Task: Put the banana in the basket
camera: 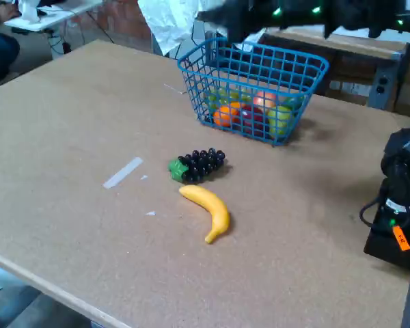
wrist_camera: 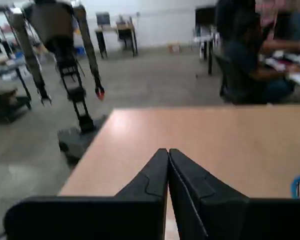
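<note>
In the fixed view, the banana is lying flat on the tan worktop, in front of the blue basket and well apart from it. Between the banana and the basket, a dark grape bunch with a green leaf is resting just beside the banana's upper end. The basket is sitting toward the far edge of the worktop and is holding several pieces of fruit, orange, red and green. A pale strip of tape is lying to the left of the banana. The arm's black base is standing to the right of the basket, and a dark blurred part of the arm is hanging above the basket's rim.

The wrist view is showing none of the fruit. There the gripper is pointing across bare worktop with its jaws pressed together and holding nothing. A sliver of the basket's blue rim is peeking in at the right edge. Beyond the worktop, a humanoid robot is standing on the floor, and a seated person is working at a desk
</note>
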Robot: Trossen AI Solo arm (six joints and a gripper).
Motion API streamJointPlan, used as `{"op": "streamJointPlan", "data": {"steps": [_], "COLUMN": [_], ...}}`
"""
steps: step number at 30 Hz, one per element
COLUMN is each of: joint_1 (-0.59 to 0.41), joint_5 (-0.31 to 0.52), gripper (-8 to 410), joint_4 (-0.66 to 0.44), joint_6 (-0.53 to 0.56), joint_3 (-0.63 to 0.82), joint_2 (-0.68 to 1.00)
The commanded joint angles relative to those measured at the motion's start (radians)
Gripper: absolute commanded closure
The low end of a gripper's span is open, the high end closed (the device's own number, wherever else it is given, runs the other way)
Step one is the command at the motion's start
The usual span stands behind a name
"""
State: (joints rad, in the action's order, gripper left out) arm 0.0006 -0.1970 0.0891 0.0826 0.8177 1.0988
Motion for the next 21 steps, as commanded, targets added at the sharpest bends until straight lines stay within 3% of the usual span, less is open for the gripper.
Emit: {"op": "streamJointPlan", "data": {"steps": [1,10,15,21], "joint_1": [0.008,0.137,0.207,0.215], "joint_5": [0.005,-0.008,-0.032,-0.029], "gripper": [402,383,307,192], "joint_4": [-0.047,-0.164,-0.231,-0.291], "joint_6": [0.033,-0.06,-0.057,0.031], "joint_3": [0.009,0.018,0.018,0.018], "joint_2": [0.121,0.232,0.214,0.205]}}
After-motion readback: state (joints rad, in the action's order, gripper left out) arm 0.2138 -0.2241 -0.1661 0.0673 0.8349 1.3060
